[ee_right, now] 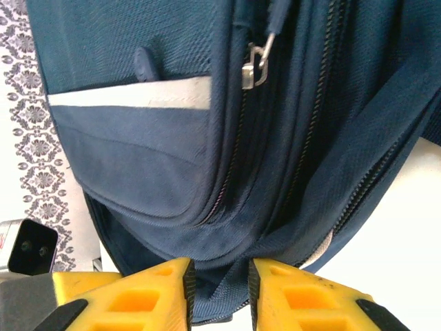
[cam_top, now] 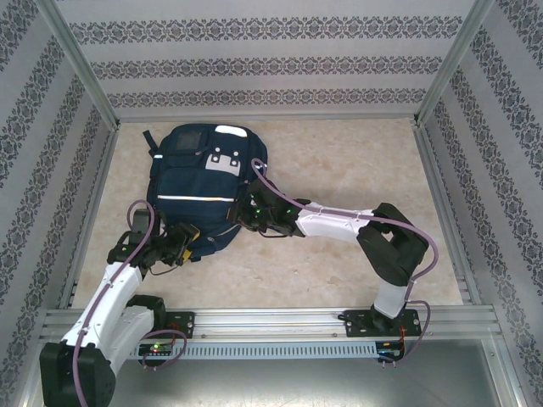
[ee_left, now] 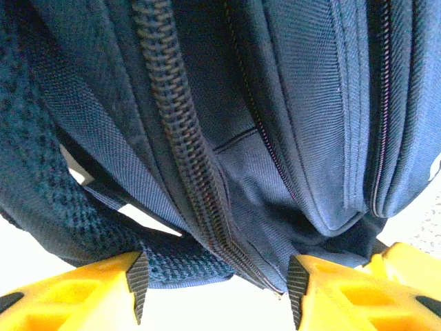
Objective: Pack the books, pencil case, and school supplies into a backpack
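Backpack [ee_right: 207, 172] fabric between both sets of jaws

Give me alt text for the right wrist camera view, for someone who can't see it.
Close-up of the right gripper, its yellow jaws nearly together on a fold of the navy backpack. Zippers run up the fabric, with a metal zipper pull near the top.

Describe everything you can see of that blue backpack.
The backpack is navy woven fabric with a thin white stripe, grey patches and mesh padding. It lies flat on the table, left of centre, front pocket up, zippers closed where visible. The right tool pinches its side fabric; the left tool is open around its lower edge.
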Tool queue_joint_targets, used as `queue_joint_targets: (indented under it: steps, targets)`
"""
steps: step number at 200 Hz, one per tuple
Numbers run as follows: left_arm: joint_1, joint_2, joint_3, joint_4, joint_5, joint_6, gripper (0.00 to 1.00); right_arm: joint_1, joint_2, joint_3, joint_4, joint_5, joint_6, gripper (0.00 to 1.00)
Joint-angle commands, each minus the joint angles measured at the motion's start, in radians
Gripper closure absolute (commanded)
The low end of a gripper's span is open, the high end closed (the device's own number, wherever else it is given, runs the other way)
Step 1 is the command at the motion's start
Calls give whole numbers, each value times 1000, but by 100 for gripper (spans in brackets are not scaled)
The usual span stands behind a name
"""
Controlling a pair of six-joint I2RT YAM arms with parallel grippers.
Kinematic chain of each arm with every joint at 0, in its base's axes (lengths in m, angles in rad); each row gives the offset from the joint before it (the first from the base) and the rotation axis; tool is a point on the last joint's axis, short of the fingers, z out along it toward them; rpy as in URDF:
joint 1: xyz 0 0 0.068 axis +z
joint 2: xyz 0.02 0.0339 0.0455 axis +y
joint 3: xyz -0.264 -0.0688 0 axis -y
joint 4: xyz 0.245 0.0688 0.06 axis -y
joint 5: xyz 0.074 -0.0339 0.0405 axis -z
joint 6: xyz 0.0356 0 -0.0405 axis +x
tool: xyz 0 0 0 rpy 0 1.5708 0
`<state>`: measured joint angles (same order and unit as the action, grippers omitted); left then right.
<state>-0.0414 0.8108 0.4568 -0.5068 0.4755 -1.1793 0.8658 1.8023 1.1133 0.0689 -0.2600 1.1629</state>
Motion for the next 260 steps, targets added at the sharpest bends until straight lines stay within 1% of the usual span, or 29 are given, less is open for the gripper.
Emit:
queue_joint_targets:
  steps: [1,29,36,49,55,71,81,94,103,112,139,148,172,197,206,212,230,260]
  targets:
    - [24,3,-7,86,26,-59,40,-7,21,-15,31,-18,75,70]
    - [28,12,-7,116,23,-66,38,-8,13,-47,27,-5,124,68]
    - [28,19,-17,134,24,-73,39,-8,9,-54,25,0,133,68]
    - [28,36,-31,175,26,-87,46,-7,-2,-62,17,12,142,67]
    - [28,45,-32,183,22,-87,51,-5,-9,-63,5,18,143,66]
    - [28,66,-29,183,9,-70,76,-6,-19,-63,-15,26,138,65]
    - [28,73,-22,172,2,-58,87,-10,-16,-63,-24,24,144,65]
    - [28,68,-14,158,-3,-40,95,-17,2,-61,-16,9,162,67]
    - [28,65,-9,145,-8,-31,96,-21,15,-58,2,2,172,67]
    - [28,62,-5,136,-8,-26,100,-25,32,-49,14,-4,183,68]
    - [28,42,-9,173,32,-27,100,-34,80,-7,63,-15,201,67]
    - [28,25,-7,188,41,-22,100,-39,103,7,93,-33,223,65]
    - [26,-6,44,169,50,30,100,-44,152,33,188,-62,271,62]
    - [17,-11,68,151,61,56,100,-51,149,37,313,-53,266,80]
    - [13,-13,70,142,59,59,100,-58,140,33,356,-51,260,93]
    - [12,-15,69,130,54,66,100,-64,131,27,388,-51,257,97]
    - [13,-21,56,102,31,87,100,-85,103,5,494,-64,256,100]
    - [12,-27,11,102,19,92,100,-125,99,-52,832,-85,337,100]
